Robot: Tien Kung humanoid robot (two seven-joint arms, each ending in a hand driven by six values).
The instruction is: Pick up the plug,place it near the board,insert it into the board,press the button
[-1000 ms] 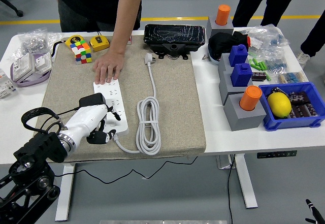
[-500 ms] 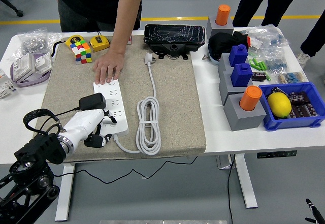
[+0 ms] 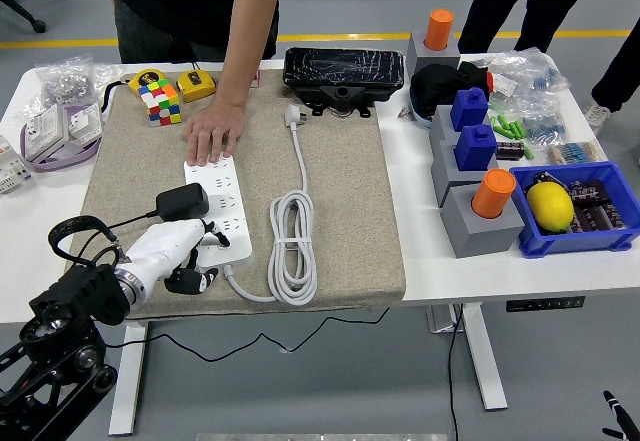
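We find the black plug [image 3: 183,201] seated on the white board [image 3: 222,211], at the strip's nine o'clock edge and about halfway along it. The plug's thin black lead runs off toward eight o'clock. The left hand [image 3: 180,251] lies at the board's six o'clock end, white-shelled, its dark fingers [image 3: 192,279] curled under and holding nothing that we can see. The right hand is only just in view, at the bottom-right corner. A person's hand [image 3: 212,133] rests flat at the board's twelve o'clock end and appears to steady it.

In our judgement, insertion looks complete and the button press is the step in hand. We cannot make out the button itself. To do it well, we would bring one fingertip straight down on the switch, keep the other fingers clear of the plug, and press lightly so the strip does not slide on the mat [image 3: 340,211].

Count: one board, one black plug, one coiled white cable [image 3: 292,241] with one free white plug [image 3: 293,115], one puzzle cube [image 3: 160,100], two orange cylinders [image 3: 493,192], two blue blocks [image 3: 468,108], one lemon [image 3: 549,205].
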